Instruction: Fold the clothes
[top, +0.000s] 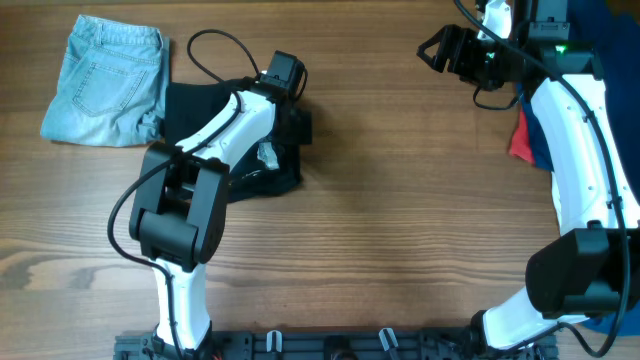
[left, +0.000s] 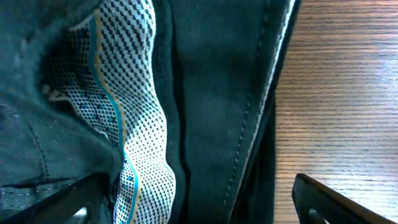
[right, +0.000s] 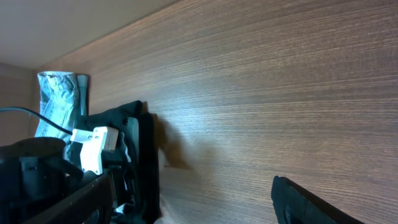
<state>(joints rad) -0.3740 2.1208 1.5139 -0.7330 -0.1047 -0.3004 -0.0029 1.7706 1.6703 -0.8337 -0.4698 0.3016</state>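
I think it is grabbing time: the left claw (left: 193, 208) is wide open over the plain black cloth shorts (left: 211, 93) at ten o'clock. Next, it should pinch an edge. The right claw (right: 186, 199) is wide open and empty.

The left arm (top: 238, 115) has smooth white links and a bulky black joint block (top: 178, 208) — a thin black cable (top: 205, 45) loops to the black camera housing (top: 283, 72) at its wrist. The right arm (top: 580, 150) is built alike, white shell over a black lower joint (top: 570, 275), with a green light (top: 562, 47) at the wrist. The left fingers (left: 336, 205) and right fingers (right: 317, 202) are matte black, straight-edged.
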